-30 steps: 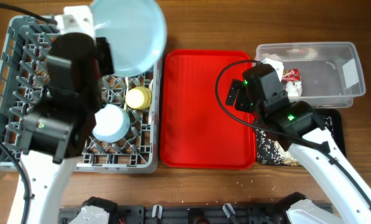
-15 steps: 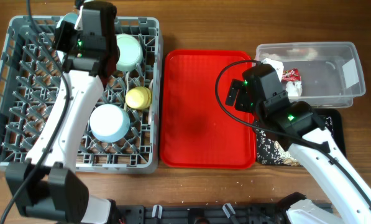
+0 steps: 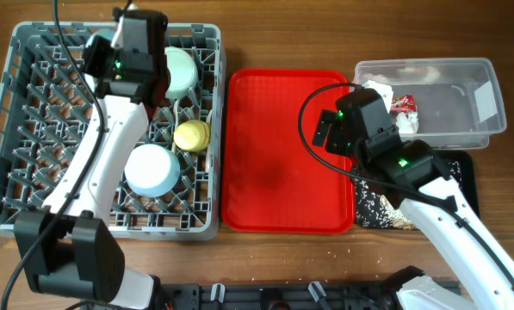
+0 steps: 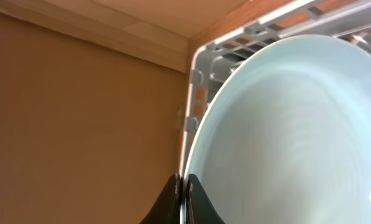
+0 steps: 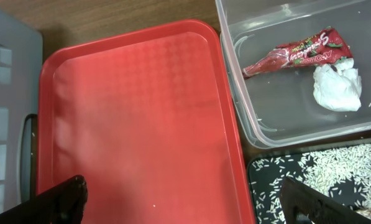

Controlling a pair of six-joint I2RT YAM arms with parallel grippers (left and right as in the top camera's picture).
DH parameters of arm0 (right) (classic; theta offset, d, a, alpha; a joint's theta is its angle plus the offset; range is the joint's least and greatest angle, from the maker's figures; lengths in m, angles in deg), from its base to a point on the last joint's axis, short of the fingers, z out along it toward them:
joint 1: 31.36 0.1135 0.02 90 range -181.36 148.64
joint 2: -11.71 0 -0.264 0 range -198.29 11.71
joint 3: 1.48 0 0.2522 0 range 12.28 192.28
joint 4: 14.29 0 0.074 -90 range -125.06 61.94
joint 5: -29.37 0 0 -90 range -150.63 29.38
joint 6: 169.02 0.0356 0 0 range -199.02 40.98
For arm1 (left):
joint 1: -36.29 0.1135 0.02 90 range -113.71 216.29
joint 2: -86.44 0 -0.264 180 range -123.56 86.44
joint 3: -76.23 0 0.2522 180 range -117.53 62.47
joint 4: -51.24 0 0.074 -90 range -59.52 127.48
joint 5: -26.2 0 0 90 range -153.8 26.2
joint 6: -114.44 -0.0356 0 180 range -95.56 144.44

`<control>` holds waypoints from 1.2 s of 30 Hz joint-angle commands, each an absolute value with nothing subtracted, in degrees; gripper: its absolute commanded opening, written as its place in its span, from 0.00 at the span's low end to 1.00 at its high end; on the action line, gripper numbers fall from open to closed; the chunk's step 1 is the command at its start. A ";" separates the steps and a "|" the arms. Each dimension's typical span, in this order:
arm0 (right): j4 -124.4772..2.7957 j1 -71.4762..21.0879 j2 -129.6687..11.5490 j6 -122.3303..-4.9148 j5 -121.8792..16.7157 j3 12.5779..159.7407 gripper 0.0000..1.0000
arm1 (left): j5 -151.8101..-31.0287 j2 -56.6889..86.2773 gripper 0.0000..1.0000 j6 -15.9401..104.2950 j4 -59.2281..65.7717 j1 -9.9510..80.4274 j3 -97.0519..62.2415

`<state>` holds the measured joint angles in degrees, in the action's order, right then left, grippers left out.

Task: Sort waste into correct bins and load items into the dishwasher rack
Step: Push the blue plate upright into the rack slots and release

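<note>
My left gripper (image 4: 184, 200) is shut on the rim of the pale blue plate (image 4: 284, 137), over the back of the grey dishwasher rack (image 3: 33, 112). In the overhead view the arm hides most of the plate. In the rack are a pale mint bowl (image 3: 181, 73), an upturned bowl (image 3: 151, 170) and the yellow cup (image 3: 191, 136). My right gripper (image 5: 188, 202) is open and empty above the red serving tray (image 5: 141, 112). The red wrapper (image 5: 297, 55) and the tissue wad (image 5: 337, 87) lie in the clear tub (image 3: 450, 129). White rice grains lie on the black tray (image 3: 465, 176). I cannot see the spoon or the fork.
The red serving tray (image 3: 287, 151) lies between the rack and the two bins, with nothing on it. The right arm reaches over the black tray and the tub's left end. A few crumbs lie on the wooden table near its front edge (image 3: 343, 258).
The left arm brought the plate down from high near the camera to the back of the rack, then shifted slightly right. The right arm has not moved.
</note>
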<state>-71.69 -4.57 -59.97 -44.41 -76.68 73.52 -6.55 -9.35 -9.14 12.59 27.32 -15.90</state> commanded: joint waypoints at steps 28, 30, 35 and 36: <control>-71.63 -4.70 -60.08 -44.50 -76.55 73.78 1.00 | -3.97 -9.19 0.70 -3.07 23.98 22.35 -14.26; -71.63 -4.70 -60.08 -44.50 -76.57 73.78 1.00 | -10.11 -6.26 0.90 3.82 23.65 20.58 -14.26; -71.63 -4.70 -60.08 -44.50 -76.55 73.78 1.00 | -57.58 -0.67 0.92 31.90 11.76 17.68 -14.26; -71.63 -4.70 -60.08 -44.50 -76.55 73.78 1.00 | -70.37 -0.69 0.91 37.96 11.04 17.94 -14.26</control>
